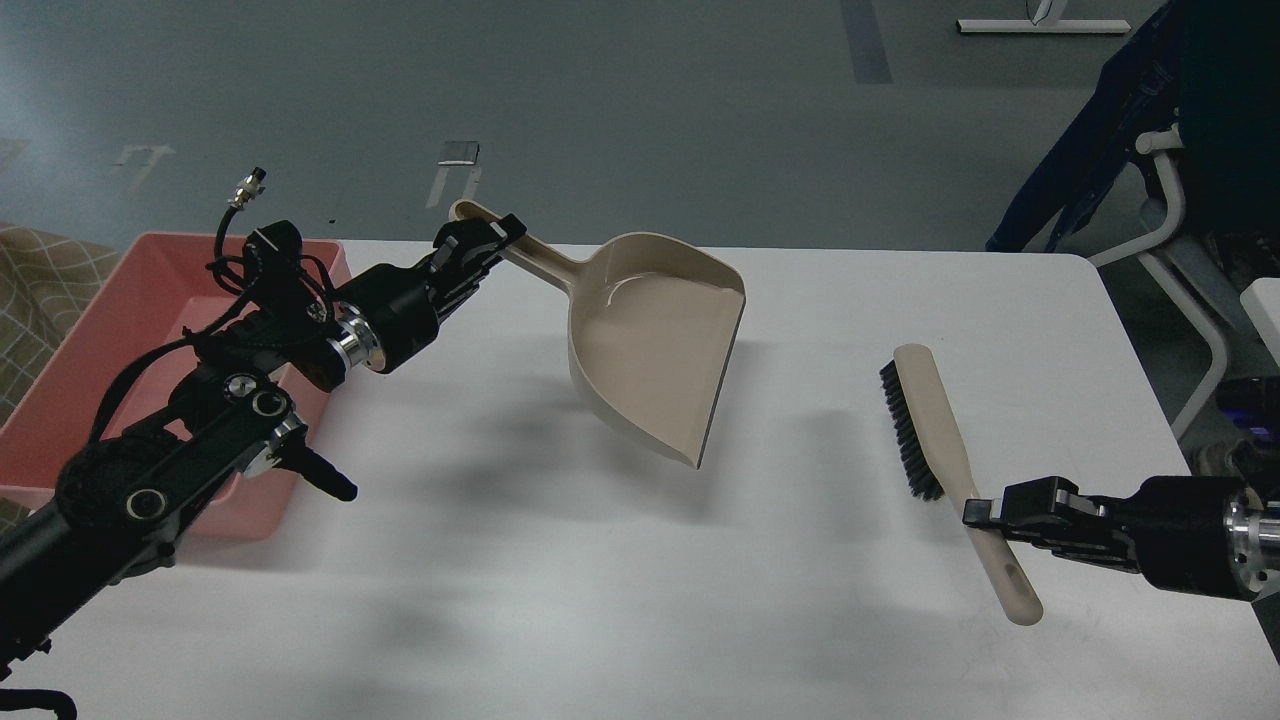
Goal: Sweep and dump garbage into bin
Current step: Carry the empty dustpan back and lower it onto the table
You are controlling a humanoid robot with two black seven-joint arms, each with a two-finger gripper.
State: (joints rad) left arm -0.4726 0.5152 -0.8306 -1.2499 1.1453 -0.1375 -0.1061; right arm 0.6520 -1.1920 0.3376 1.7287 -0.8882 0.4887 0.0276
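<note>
Pink bin (95,330) at the table's nine-o'clock edge, partly overhanging or flush with the left side, its near wall and much of its floor covered by the left arm. Contents of the tub not readable from here; no scraps to be made out on the visible floor or anywhere on the tabletop.

Just past the bin's right rim, toward three o'clock: left gripper (487,240), jaws closed narrowly on the handle of the beige dustpan (655,345). Pan lifted off the surface, tilted, open mouth facing four o'clock and down, handle end poking out at eleven o'clock beyond the fingers. Shadow thrown on the white table (560,580) beneath and to the left of the pan, apart from it. Pan interior bare and glossy.

Farther toward three o'clock, well apart from the pan: brush (925,425), beige back, black bristles facing nine o'clock, lying on a twelve-to-five diagonal. Right gripper (985,513) clamped across the brush handle below the bristle block, handle tail sticking out at five o'clock. Possibly raised slightly off the table; hard to judge.

Broad bare strip of tabletop between pan lip and bristles, and a wide bare band along the six-o'clock edge. Far edge of the table close behind the pan handle. Right edge of the table near the right arm, with a white-framed chair (1195,270) beyond it at two o'clock.
</note>
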